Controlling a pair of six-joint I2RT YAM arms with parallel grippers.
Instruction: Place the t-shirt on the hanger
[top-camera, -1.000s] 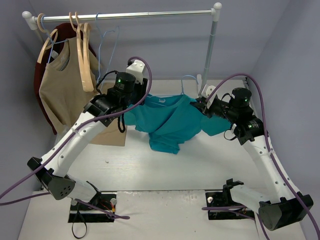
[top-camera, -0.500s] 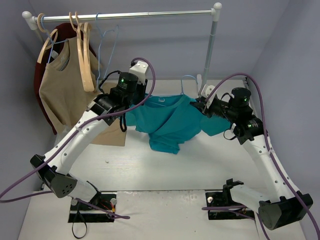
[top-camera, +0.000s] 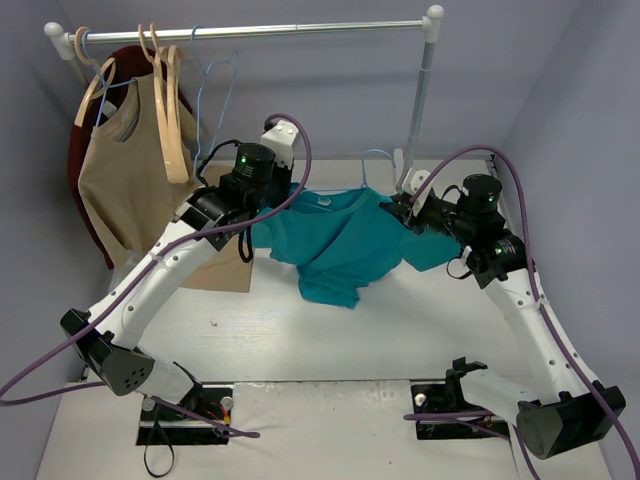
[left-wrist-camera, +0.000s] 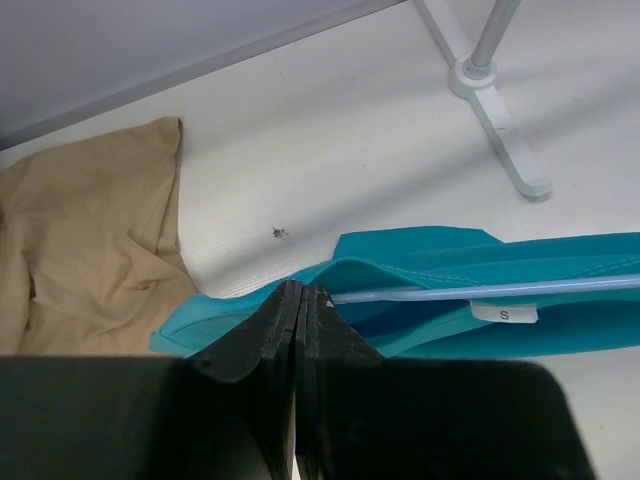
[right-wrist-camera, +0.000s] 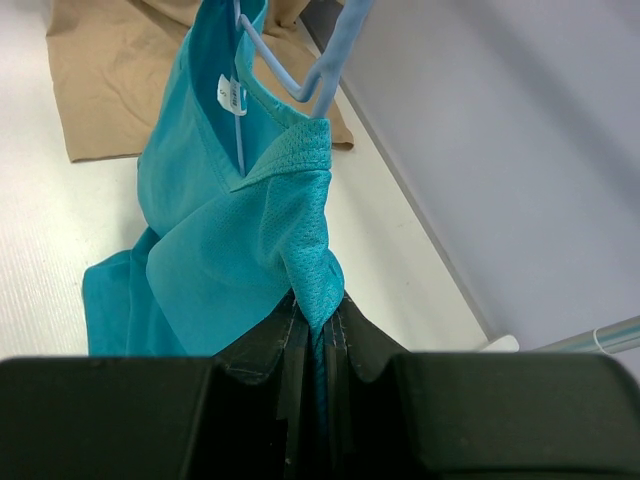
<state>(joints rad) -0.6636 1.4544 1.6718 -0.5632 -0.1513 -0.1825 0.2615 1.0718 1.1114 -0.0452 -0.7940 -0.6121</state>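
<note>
The teal t-shirt (top-camera: 345, 245) hangs crumpled above the table (top-camera: 300, 340), stretched between both arms. The left gripper (left-wrist-camera: 299, 295) is clenched on its shoulder edge, and the right gripper (right-wrist-camera: 315, 320) grasps bunched mesh. The wrist views show the hanger (left-wrist-camera: 420, 292) wire inside the collar, by an S tag (left-wrist-camera: 503, 314).

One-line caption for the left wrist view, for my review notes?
Left gripper shut on the t-shirt edge, hanger wire inside the collar, tan cloth alongside.
</note>
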